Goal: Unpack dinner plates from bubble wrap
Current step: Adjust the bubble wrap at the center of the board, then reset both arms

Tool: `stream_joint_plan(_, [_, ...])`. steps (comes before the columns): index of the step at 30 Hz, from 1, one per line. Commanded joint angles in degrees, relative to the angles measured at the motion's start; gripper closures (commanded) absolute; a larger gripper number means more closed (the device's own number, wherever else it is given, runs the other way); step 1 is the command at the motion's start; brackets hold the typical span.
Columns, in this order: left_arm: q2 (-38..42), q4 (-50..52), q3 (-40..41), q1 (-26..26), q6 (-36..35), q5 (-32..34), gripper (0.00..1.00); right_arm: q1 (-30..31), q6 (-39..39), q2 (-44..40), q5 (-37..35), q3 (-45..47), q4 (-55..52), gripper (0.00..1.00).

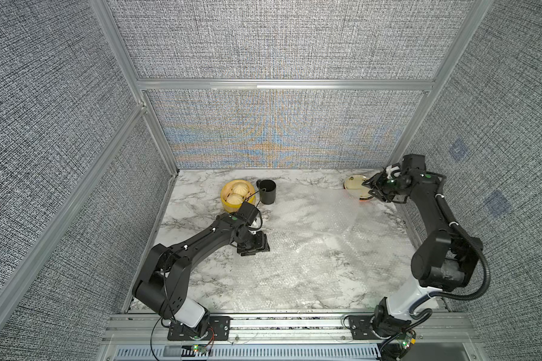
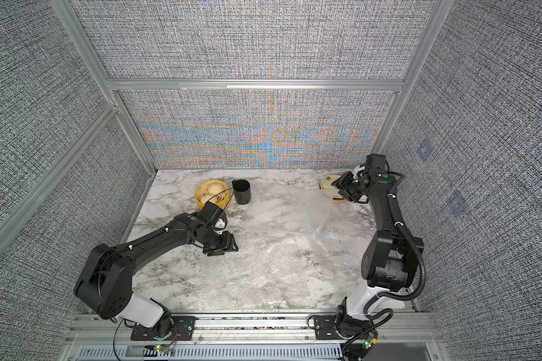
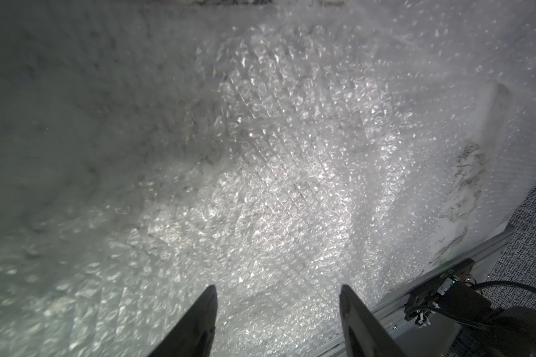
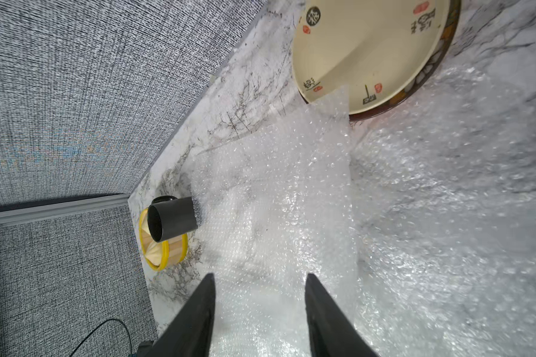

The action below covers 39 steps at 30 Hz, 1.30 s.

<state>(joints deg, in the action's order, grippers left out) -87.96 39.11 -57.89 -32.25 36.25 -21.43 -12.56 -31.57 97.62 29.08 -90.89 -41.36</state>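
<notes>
The right tool [image 4: 260,275] is spread and pinches nothing. Bubble wrap [image 4: 276,191] lies flat on the marble surface [image 4: 239,102] just under and ahead of its tips. Farther ahead, a corner of the sheet laps onto the near edge of the cream plate [image 4: 369,49]. Well ahead and off to one side stand a black mug [image 4: 174,222] and, behind it, a yellow steamer basket [image 4: 164,250]. The left tool [image 3: 277,287], also spread and empty, hovers over more wrap.

Twin overhead views of whole table [image 1: 194,200]; close, downward wrist views
</notes>
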Motion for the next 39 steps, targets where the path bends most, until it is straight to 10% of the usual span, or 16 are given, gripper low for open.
stream_joint_plan(1, [0.81, 1.84, -1.59, 0.08, -1.56, 1.42, 0.37, -0.59, 1.87, -1.90, 1.59, -1.42, -2.45, 0.50])
stream_joint_plan(12, [6.66, 5.78, -6.36, 0.16, -4.24, 5.20, 0.37, 0.34, 2.17, -13.16, -0.10, 0.67, -0.13, 0.39])
stream_joint_plan(14, [8.20, 5.84, -6.10, 0.17, -4.17, 4.83, 0.36, 0.96, 3.09, -15.49, -0.69, 1.20, -0.06, 0.25])
stream_joint_plan(15, [9.04, 5.93, -6.10, 0.17, -4.17, 4.71, 0.36, 1.46, 3.74, -16.79, -0.90, 1.48, 0.07, 0.02])
stream_joint_plan(28, [28.89, -0.02, -2.04, 0.16, -6.48, 9.06, 0.25, 9.46, 15.84, -36.74, -6.59, 14.73, 7.29, 0.01])
stream_joint_plan(31, [34.53, -2.33, 0.79, 0.16, -6.87, 11.06, 0.01, 9.91, 17.67, -41.92, -6.76, 20.07, 10.81, 0.01])
stream_joint_plan(39, [46.02, -7.64, 10.26, 0.17, -4.31, 17.33, 0.00, 10.19, 20.04, -45.77, -5.50, 27.23, 13.31, 0.01])
